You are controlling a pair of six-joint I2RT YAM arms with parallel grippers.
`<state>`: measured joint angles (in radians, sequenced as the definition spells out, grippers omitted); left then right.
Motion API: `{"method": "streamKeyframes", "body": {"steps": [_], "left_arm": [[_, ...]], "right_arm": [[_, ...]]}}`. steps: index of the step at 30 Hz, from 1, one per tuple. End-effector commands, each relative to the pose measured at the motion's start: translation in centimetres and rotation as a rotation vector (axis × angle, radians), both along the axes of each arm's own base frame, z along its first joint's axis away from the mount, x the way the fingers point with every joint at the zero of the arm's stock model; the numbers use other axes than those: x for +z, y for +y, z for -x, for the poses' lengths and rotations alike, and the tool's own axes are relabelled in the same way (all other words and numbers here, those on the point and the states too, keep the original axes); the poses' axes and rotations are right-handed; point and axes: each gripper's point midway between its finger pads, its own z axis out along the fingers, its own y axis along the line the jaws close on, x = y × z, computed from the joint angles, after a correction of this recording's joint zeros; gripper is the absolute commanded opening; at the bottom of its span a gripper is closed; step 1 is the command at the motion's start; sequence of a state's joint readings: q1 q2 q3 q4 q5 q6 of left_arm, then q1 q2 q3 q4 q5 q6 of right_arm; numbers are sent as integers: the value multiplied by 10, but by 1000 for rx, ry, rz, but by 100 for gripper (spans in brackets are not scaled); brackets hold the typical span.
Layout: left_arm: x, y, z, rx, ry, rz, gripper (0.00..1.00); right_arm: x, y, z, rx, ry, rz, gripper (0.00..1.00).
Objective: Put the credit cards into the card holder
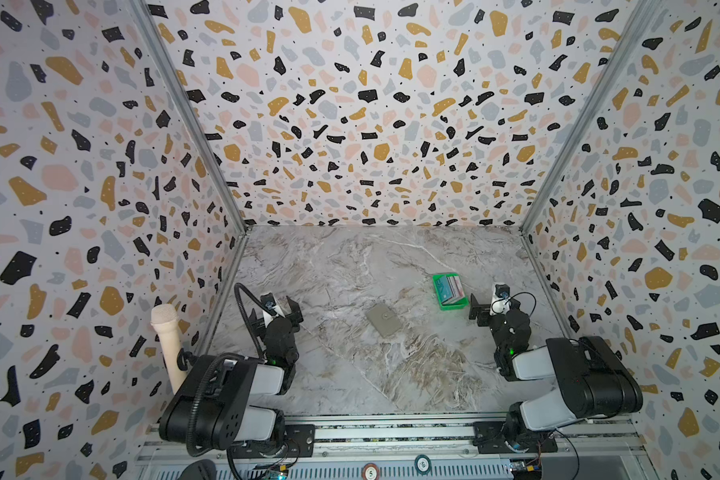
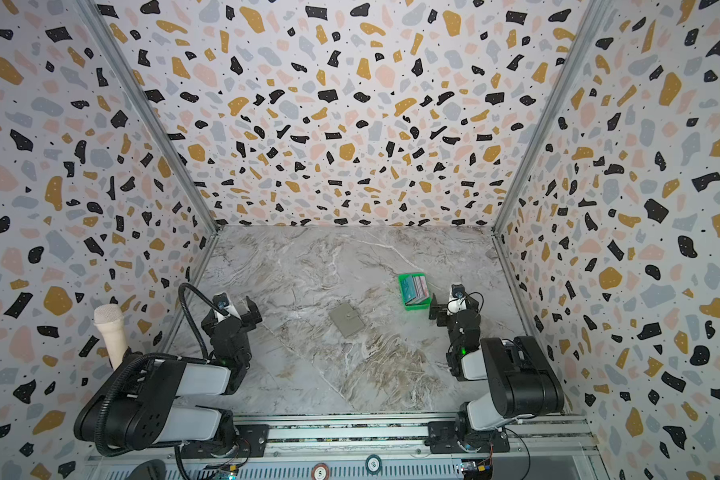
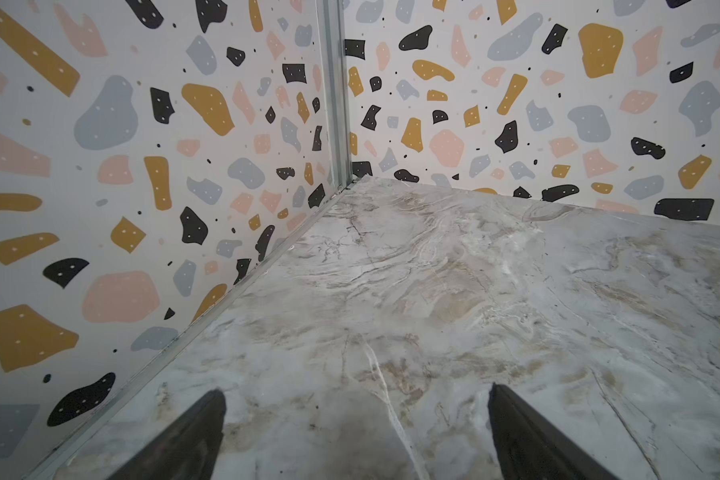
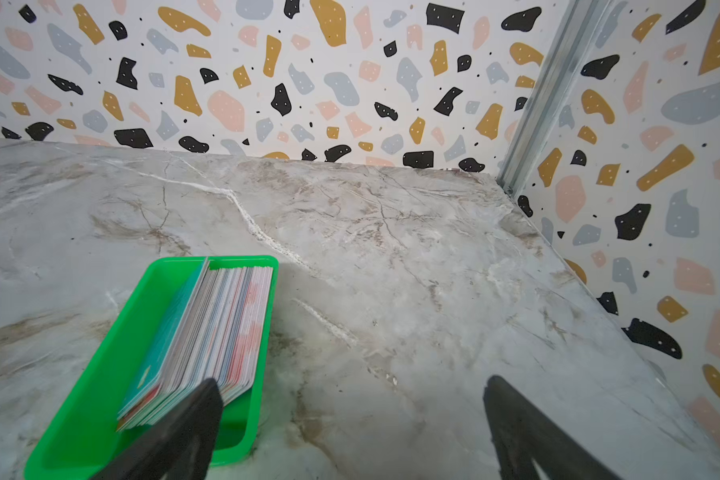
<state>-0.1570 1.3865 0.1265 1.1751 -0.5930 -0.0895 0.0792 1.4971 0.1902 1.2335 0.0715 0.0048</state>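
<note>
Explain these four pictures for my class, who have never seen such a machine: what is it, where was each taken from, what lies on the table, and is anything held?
The machine is two robots: a left arm and a right arm, fixed at the near edge of a marble table inside patterned walls. Two pictures look down from overhead, nearly alike. The other two come from a camera on each wrist, looking past the gripper's fingers. On the table lie a closed grey card holder and a green tray with cards standing on edge. The left gripper and right gripper are both open and empty; the right one is beside the tray.
</note>
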Motion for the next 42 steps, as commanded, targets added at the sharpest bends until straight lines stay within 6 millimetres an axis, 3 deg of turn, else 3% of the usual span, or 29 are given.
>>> {"method": "streamKeyframes", "body": {"steps": [1,42], "left_arm": [[17,4,-4,22,-61,-2,100],[16,4,-4,23,-60,0,100]], "right_arm": [[10,0,-5,-5,-28,6,99],[11,-1,-4,11,-32,-14,99]]}}
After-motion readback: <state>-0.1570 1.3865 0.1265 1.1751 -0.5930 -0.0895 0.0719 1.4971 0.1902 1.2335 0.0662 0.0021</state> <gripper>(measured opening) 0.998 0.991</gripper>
